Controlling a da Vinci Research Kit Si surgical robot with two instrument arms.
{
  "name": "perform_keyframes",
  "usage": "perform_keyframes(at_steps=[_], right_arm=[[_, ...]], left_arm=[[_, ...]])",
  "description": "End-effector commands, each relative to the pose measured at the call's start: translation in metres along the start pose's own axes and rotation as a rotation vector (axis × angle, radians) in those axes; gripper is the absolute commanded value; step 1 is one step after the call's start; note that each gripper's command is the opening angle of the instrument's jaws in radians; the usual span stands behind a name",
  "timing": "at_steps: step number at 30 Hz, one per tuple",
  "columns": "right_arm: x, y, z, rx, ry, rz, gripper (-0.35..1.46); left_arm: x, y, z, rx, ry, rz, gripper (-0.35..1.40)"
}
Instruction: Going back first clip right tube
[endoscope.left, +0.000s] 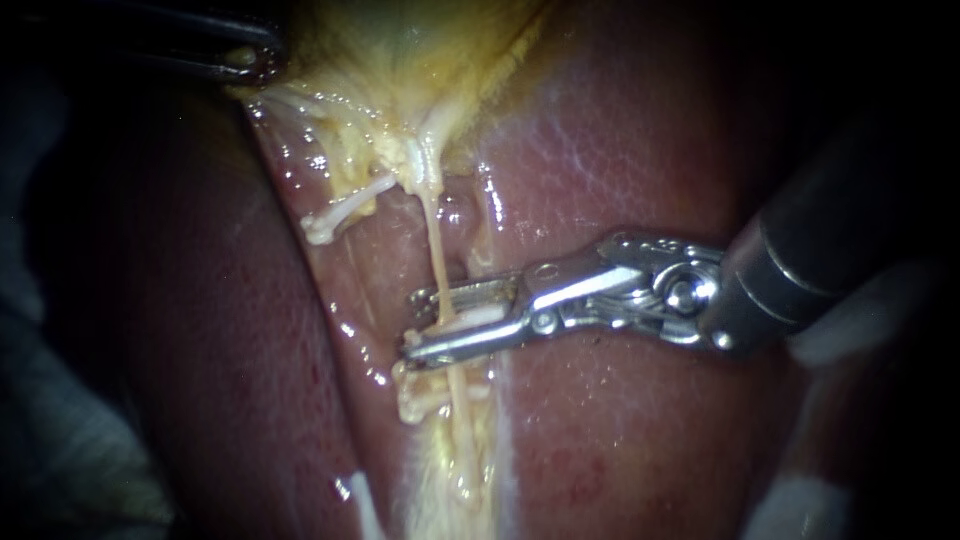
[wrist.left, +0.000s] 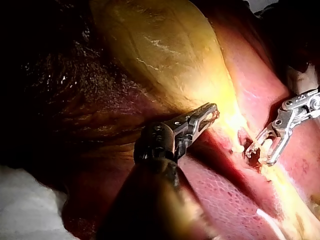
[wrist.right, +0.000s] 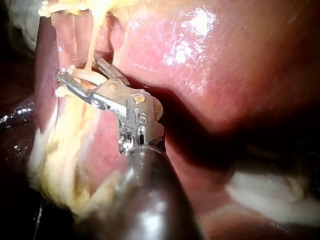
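The right tube (endoscope.left: 436, 255), thin and pale, runs down from the yellow gallbladder (endoscope.left: 400, 40) over the red liver (endoscope.left: 620, 140). My right instrument (endoscope.left: 412, 325) straddles this tube with its jaws open, one on each side. A white clip (endoscope.left: 478, 315) sits on the tube between them, and shows as a pale arc (wrist.right: 91, 78) in the right wrist view. Another white clip sticks out towards the left. My left instrument (endoscope.left: 258, 60) is at the upper left, jaws shut on the gallbladder's edge (wrist.left: 220, 100), with strands pulled taut below it.
Yellowish fatty tissue (endoscope.left: 450, 440) lies along the groove below the clip. Liver lobes rise on both sides of the groove. A white cloth (wrist.left: 25, 210) lies beside the left instrument's shaft.
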Motion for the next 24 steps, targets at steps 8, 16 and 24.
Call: perform_keyframes(at_steps=[8, 16, 24], right_arm=[[0.0002, -0.002, -0.0017, -0.039, -0.083, -0.212, 0.46], [0.001, -0.004, -0.0059, -0.219, -0.09, -0.467, 0.5], [-0.0008, -0.006, -0.0104, -0.24, -0.102, -0.558, 0.5]], left_arm=[[0.0, 0.0, -0.0002, -0.002, -0.001, 0.0, -0.35], [0.0, 0.0, -0.0002, -0.002, -0.001, 0.0, -0.35], [-0.0001, 0.0, -0.0003, -0.002, -0.001, 0.0, -0.35]])
